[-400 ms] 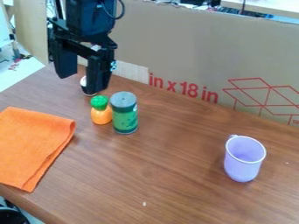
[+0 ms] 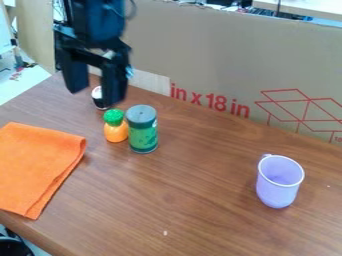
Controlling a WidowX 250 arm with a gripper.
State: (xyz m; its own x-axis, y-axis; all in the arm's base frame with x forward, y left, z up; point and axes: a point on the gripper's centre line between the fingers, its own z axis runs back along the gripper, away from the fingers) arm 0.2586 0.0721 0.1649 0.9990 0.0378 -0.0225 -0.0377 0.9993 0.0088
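Pincer [image 2: 95, 97] wide open, empty, over table [image 2: 200, 200]; pre-grasp stage; any lowering needs clearance from green-capped orange bottle [image 2: 115, 132].

We saw an orange cloth [image 2: 39, 167] by the counter's [image 2: 207, 210] left edge, cardboard [image 2: 214, 55] along its back edge, and a purple cup [image 2: 275, 192] upright toward the right.

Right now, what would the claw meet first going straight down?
The claw would probably meet the table in front of the small dark jar seen between its tips, though the orange bottle stands close by and depth is unclear.
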